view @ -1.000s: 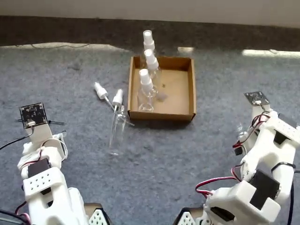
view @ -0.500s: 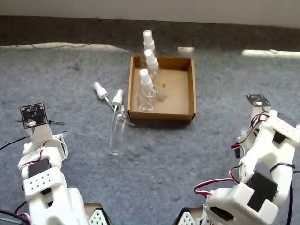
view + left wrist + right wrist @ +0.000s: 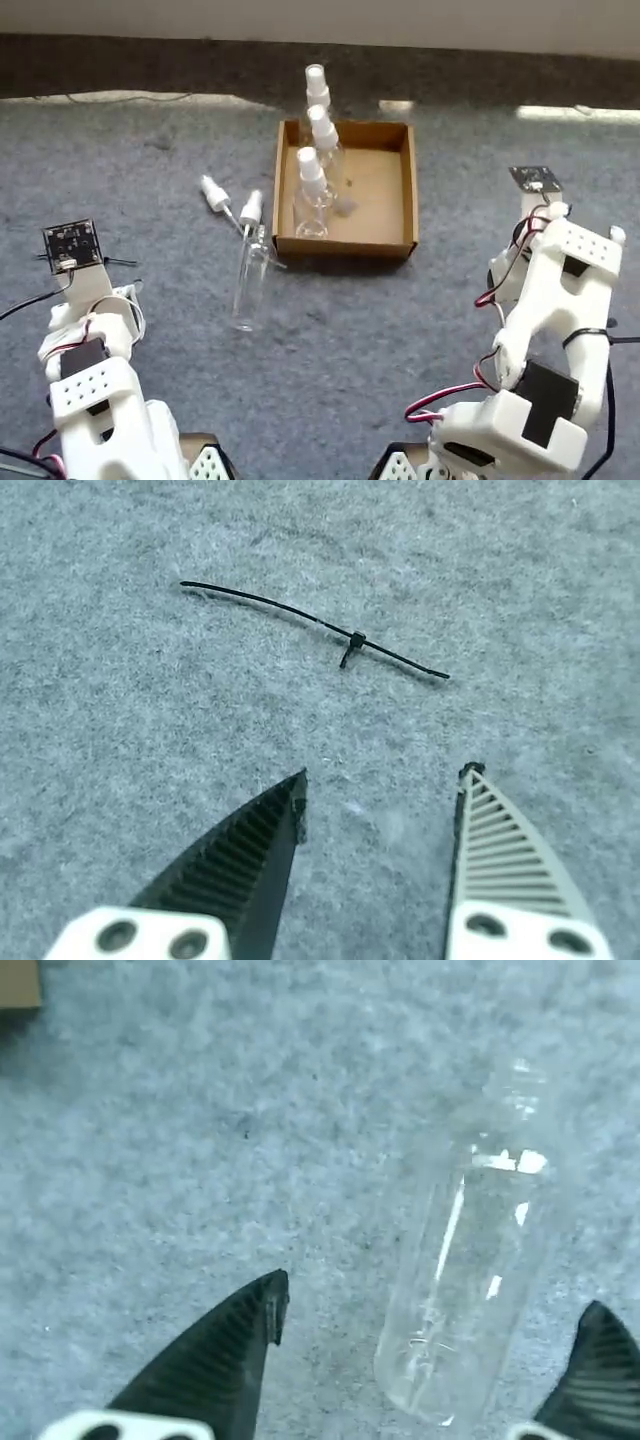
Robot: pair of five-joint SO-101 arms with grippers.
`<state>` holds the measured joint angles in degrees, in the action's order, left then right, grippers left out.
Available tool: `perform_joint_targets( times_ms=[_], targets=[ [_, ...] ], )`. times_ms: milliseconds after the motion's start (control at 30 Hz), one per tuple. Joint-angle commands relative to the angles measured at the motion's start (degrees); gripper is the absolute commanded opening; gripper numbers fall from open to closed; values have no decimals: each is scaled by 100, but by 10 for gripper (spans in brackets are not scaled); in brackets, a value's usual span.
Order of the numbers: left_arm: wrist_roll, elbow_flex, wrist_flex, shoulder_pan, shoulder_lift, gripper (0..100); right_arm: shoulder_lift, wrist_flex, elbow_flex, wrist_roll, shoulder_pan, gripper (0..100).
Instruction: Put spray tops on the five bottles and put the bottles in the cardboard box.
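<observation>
- Right tool (image 3: 435, 1295): fingers spread wide, one on either side of a clear uncapped bottle (image 3: 465, 1250) lying on the grey tabletop (image 3: 150, 1140).
- Left tool (image 3: 385, 773): fingers apart, holding nothing, over the tabletop; a black cable tie (image 3: 320, 625) lies just past the tips.
- Cardboard box (image 3: 410, 190), upper centre of the high view: front capped bottle (image 3: 312, 200) and middle capped bottle (image 3: 326, 145) stand along its left wall.
- Rear capped bottle (image 3: 317, 92) stands at the box's back left corner; inside or behind, cannot tell.
- Left of the box: second uncapped bottle (image 3: 250, 280) on its side, two loose spray tops (image 3: 215, 193) just above it in the frame.
</observation>
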<state>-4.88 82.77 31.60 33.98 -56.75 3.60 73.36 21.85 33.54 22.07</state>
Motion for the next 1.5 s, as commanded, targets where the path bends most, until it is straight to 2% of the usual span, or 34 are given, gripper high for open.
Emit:
perform_joint_targets(
  times_ms=[0, 300, 500, 833, 1033, 1167, 1300, 1467],
  targets=[
    [-35, -22, -97, -136, -92, 221, 66, -22, -479, -167, -110, 375],
    [-35, -22, -97, -127, -92, 221, -2158, 145, -2352, -132, 224, 375],
    [-35, -22, -97, -136, -92, 221, -2826, 567, -2923, -132, 207, 369],
    [-35, -22, -97, -127, -92, 221, -3213, 435, -2967, -132, 242, 241],
    [-35, -22, -70, -145, -92, 221, -3187, 479, -2976, -132, 303, 79],
    [-35, -242, -35, -136, -57, 221, -3178, 479, -2976, -132, 312, 7],
    [-18, -1200, 1046, -286, -31, 221, -2870, 488, -2967, -62, 268, 3],
    [18, -3275, 3015, -1349, 593, 221, -1886, 514, -2826, 246, 259, 3]
  ],
)
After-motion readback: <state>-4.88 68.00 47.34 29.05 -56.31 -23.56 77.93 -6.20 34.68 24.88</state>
